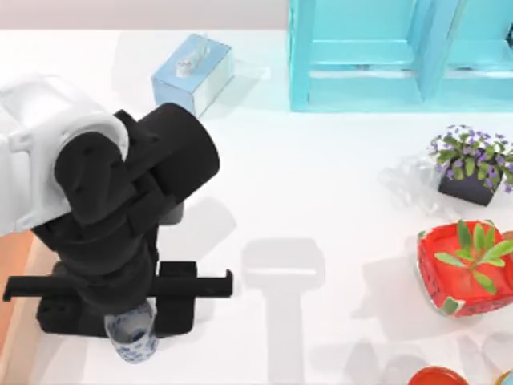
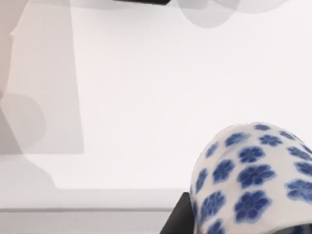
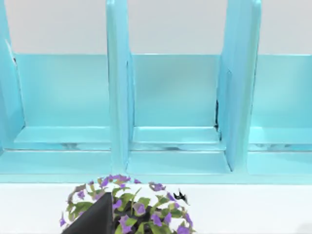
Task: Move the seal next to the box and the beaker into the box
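Note:
The beaker [image 1: 132, 338], a small white cup with blue flowers, sits between the black fingers of my left gripper [image 1: 131, 321] near the front left of the table. The gripper is shut on it. In the left wrist view the beaker [image 2: 253, 180] looms close, with one black finger [image 2: 178, 220] against its side. A strip of the orange-brown box [image 1: 10, 273] shows at the table's left edge, just left of the arm. The seal is hidden. My left arm covers much of the table's left side.
A light blue tissue box [image 1: 192, 72] stands at the back left. A turquoise shelf [image 1: 401, 56] fills the back right. Near the right edge are a purple flower pot [image 1: 471, 168] and a red planter [image 1: 466, 269] with a green plant.

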`<action>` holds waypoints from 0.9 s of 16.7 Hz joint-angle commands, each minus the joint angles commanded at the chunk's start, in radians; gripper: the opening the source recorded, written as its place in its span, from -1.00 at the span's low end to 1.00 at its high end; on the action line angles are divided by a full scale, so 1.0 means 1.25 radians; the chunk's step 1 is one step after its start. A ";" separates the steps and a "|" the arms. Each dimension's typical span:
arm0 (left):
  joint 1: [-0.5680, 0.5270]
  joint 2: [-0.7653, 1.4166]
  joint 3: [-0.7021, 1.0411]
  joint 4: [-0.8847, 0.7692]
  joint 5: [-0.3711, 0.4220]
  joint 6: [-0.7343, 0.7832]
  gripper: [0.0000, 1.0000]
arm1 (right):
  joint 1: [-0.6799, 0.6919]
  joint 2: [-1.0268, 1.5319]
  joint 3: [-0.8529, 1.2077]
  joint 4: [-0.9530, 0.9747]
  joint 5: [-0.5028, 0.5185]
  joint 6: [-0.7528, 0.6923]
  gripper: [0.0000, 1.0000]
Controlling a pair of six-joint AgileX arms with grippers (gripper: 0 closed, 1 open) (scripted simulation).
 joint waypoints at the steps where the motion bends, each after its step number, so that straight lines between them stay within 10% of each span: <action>1: 0.000 0.000 0.000 0.000 0.000 0.000 -1.00 | 0.000 0.000 0.000 0.000 0.000 0.000 1.00; 7: 0.073 0.016 0.011 -0.009 -0.002 0.077 -1.00 | 0.000 0.000 0.000 0.000 0.000 0.000 1.00; 15: 0.487 0.021 0.027 -0.006 -0.005 0.491 -1.00 | 0.000 0.000 0.000 0.000 0.000 0.000 1.00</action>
